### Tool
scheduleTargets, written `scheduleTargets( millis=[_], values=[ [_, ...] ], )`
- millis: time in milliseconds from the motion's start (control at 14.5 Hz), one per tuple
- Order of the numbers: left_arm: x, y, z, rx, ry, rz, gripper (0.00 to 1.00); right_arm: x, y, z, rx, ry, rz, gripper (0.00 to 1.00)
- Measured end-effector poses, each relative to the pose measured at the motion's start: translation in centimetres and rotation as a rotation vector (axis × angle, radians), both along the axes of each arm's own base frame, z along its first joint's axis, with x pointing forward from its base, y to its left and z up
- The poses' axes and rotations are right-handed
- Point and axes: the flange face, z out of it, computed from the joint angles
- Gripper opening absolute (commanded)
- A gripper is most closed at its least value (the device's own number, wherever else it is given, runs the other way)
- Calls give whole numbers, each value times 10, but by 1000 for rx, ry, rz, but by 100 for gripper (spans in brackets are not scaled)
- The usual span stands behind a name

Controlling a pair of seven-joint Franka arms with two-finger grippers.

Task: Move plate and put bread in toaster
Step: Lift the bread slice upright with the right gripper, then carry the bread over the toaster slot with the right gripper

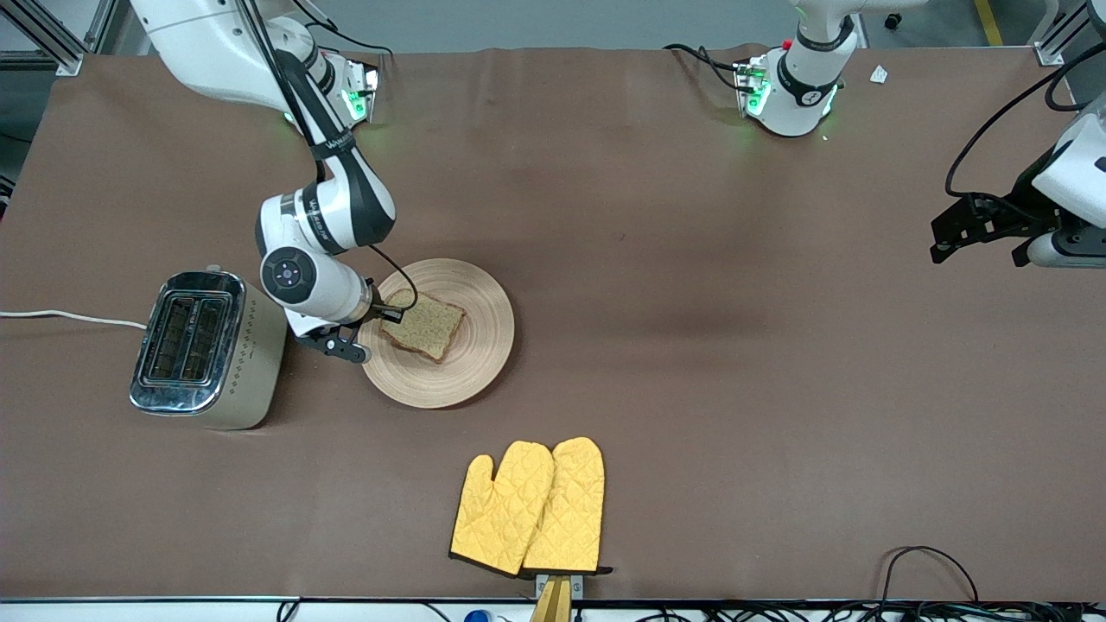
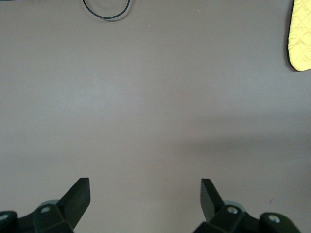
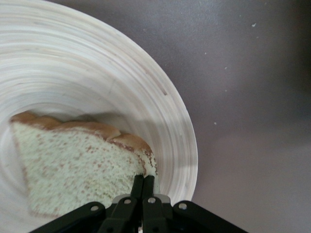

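The bread [image 1: 422, 324] is held just above the plate [image 1: 471, 367], just beside the toaster [image 1: 207, 350] toward the left arm's end of the counter; the right end effector [image 3: 142, 182] has pinched the slice's corner, so carrying and slotting appear to remain. The left end effector [image 2: 145, 191] waits wide over bare counter [image 1: 691, 345]. I count one plate, one slice, one two-slot toaster and two yellow oven mitts [image 1: 529, 508].

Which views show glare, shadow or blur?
Front view: reflections on the toaster chrome top, soft shadow under the right arm. Right wrist view: plate rim smeared and bright. Left wrist view: a faint shadow band across the table.
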Motion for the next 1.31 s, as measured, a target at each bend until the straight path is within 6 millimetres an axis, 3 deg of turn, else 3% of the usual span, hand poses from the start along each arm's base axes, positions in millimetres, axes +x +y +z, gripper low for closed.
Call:
scheduleTargets(
  millis=[275, 482, 895, 1102, 1308],
  values=[
    [1, 18, -1, 1, 2, 25, 100, 28, 4, 86, -26, 50, 29, 0],
    [1, 16, -1, 1, 2, 20, 100, 41, 5, 140, -120, 8, 92, 0],
    [1, 10, -1, 1, 2, 11, 100, 26, 25, 181, -396, 19, 227, 0],
    [1, 12, -1, 1, 2, 13, 100, 30, 10, 194, -526, 12, 291, 0],
    [1, 12, -1, 1, 2, 14, 100, 35, -3, 192, -644, 52, 399, 0]
  ],
)
